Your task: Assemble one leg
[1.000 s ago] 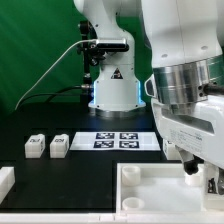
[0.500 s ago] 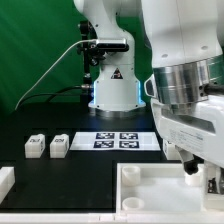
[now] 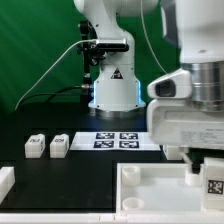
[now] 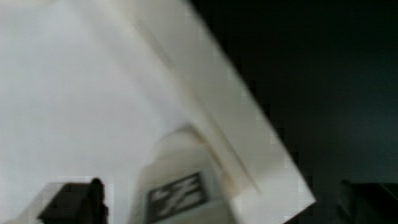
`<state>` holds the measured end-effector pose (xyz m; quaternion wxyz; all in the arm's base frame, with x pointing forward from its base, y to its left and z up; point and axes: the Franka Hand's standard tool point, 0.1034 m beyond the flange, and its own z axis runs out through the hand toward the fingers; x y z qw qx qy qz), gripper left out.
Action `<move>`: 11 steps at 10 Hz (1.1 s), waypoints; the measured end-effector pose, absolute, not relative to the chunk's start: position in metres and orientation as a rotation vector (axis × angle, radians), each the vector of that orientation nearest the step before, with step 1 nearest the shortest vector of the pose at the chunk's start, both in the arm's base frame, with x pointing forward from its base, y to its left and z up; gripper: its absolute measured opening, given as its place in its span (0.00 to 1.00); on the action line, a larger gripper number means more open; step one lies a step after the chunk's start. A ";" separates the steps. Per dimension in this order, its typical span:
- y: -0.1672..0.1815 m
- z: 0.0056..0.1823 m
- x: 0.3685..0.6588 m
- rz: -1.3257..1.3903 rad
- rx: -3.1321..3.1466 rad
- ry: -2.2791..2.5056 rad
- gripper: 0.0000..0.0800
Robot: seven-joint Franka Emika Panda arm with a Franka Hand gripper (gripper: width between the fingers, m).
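Note:
My gripper (image 3: 205, 172) hangs over the right end of the large white tray (image 3: 150, 178). One leg (image 3: 213, 185), a small white post with a black-and-white tag, stands just under it by the tray's right rim. In the wrist view the same leg (image 4: 178, 192) sits between my fingers, blurred. A dark fingertip (image 4: 71, 202) stands apart from the leg with a pale gap between them, so the jaws look open around it. Two more legs (image 3: 35, 147) (image 3: 59, 146) stand side by side on the black table at the exterior view's left.
The marker board (image 3: 125, 140) lies flat behind the tray. A white part (image 3: 5, 181) sits at the front left edge. The robot base (image 3: 112, 85) and its cables stand at the back, before a green backdrop.
My hand has turned over the tray's right end; it now shows square-on. The leg's tag under it shows more plainly. The two legs at the left have not moved.

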<state>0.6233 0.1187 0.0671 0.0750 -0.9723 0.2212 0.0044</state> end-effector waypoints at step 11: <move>0.100 0.066 0.631 0.057 -2.630 1.339 0.36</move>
